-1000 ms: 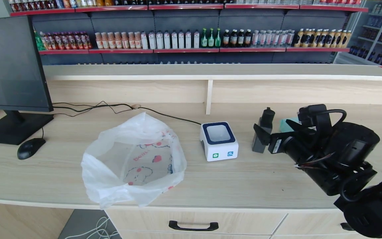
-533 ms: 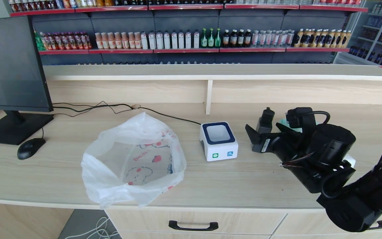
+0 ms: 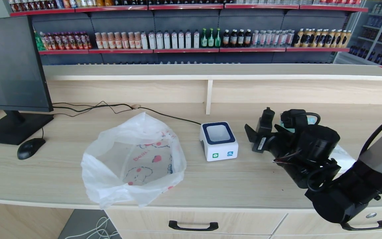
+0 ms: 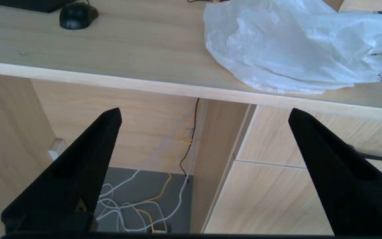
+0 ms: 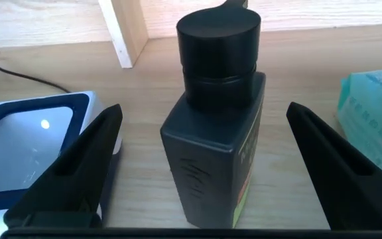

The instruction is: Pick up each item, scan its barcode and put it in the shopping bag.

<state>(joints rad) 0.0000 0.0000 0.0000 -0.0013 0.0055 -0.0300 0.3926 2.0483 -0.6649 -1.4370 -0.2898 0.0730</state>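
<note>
At the wood counter (image 3: 61,166) before drink shelves (image 3: 184,50), left gripper (image 4: 204,114) and right gripper (image 5: 204,109) agape.

Light wood counter (image 3: 244,179), drawer handle (image 3: 193,226) below; monitor (image 3: 12,63), mouse (image 3: 31,148) left; bottle shelves (image 3: 191,50) behind.

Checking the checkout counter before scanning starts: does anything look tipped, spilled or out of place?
Nothing stands out. The black bottle stands upright near the scanner, the shopping bag sits open on the counter, and nothing is spilled.
</note>
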